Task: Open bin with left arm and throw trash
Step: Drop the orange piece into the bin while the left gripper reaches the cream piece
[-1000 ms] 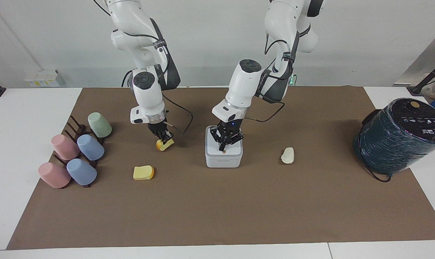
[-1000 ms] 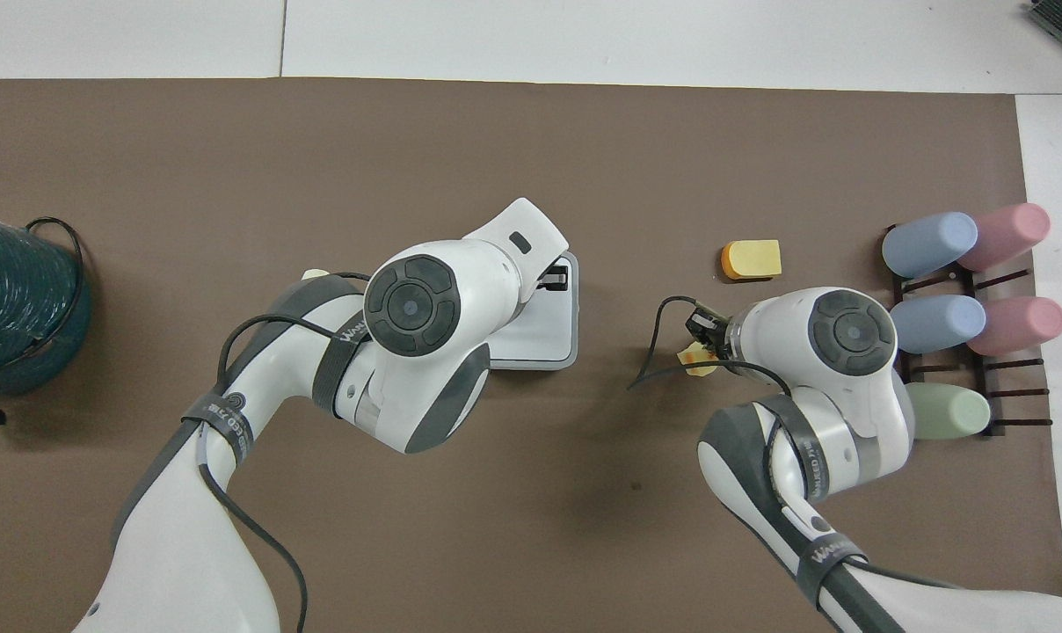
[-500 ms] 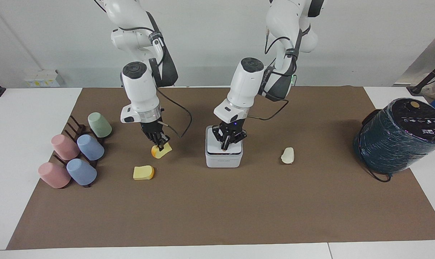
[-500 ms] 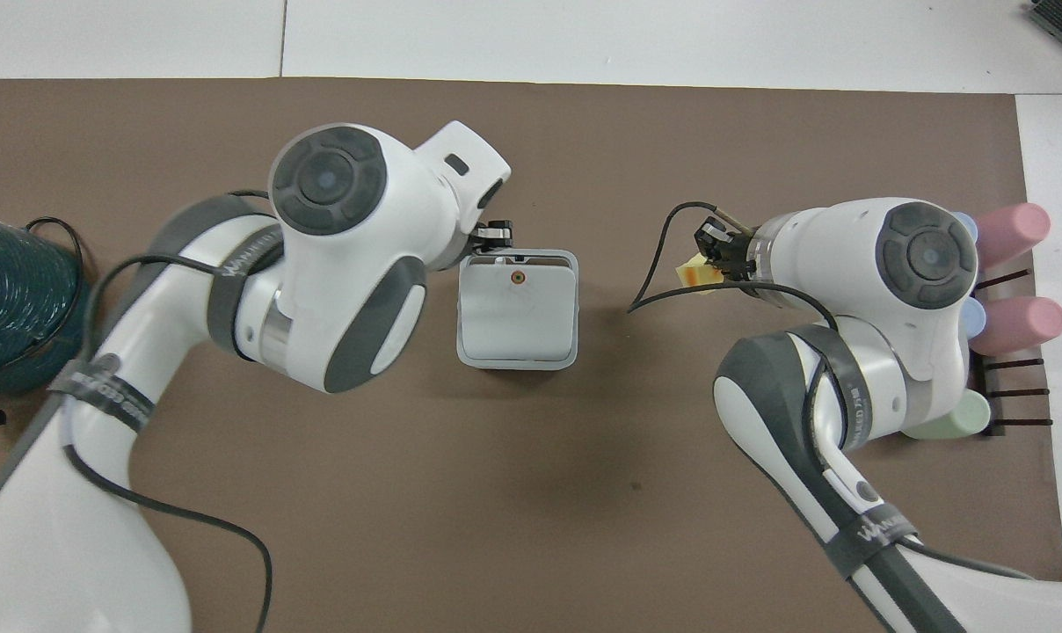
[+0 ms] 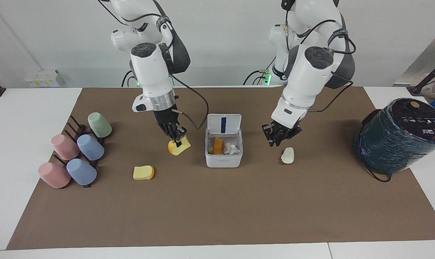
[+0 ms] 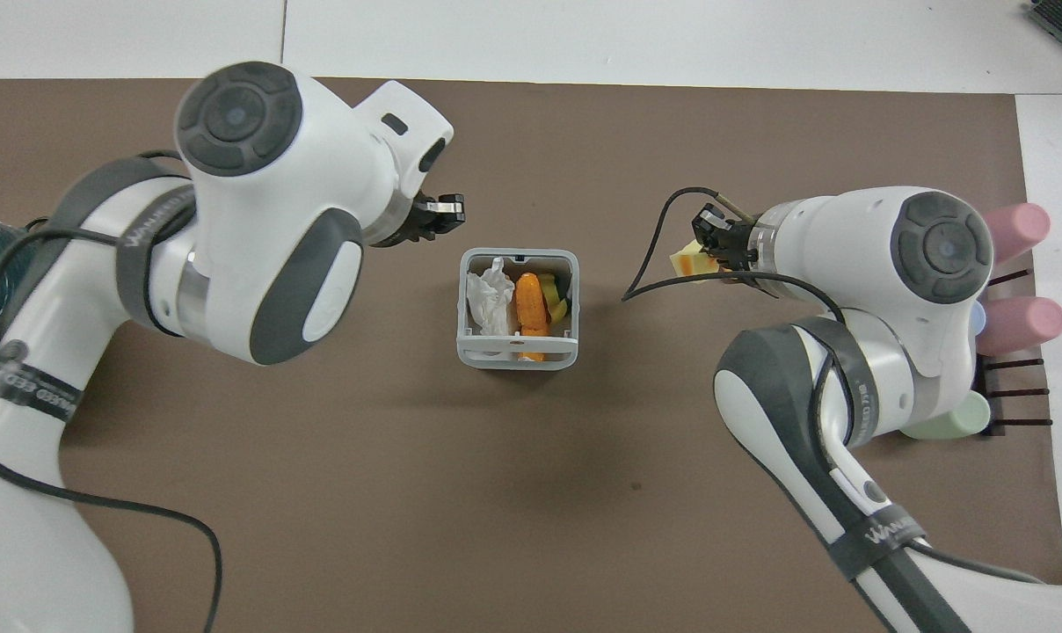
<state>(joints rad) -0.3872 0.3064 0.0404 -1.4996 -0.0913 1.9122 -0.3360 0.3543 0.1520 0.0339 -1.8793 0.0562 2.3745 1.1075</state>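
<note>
The white bin [image 5: 223, 158] stands mid-table with its lid [image 5: 223, 124] upright and open, blue strip showing. It holds an orange piece and white crumpled scraps, also seen from overhead [image 6: 518, 359]. My right gripper [image 5: 177, 138] is shut on the yellow-orange wedge [image 5: 179, 147] and holds it above the mat beside the bin; overhead shows the gripper [image 6: 716, 242] and the wedge [image 6: 687, 261]. My left gripper [image 5: 278, 136] is partly open and empty, just above the cream-white lump [image 5: 287, 155]; overhead it [image 6: 443, 211] is beside the bin. The pale yellow slice [image 5: 143, 172] lies on the mat.
Several pastel cups [image 5: 90, 146] lie on a dark rack at the right arm's end [image 6: 1019, 229]. A big dark teal cylinder [image 5: 401, 135] stands at the left arm's end. A brown mat [image 5: 217, 216] covers the table.
The bin's lid has sprung open. My left gripper has left the lid and moved over toward the cream lump. My right gripper has carried the wedge toward the bin.
</note>
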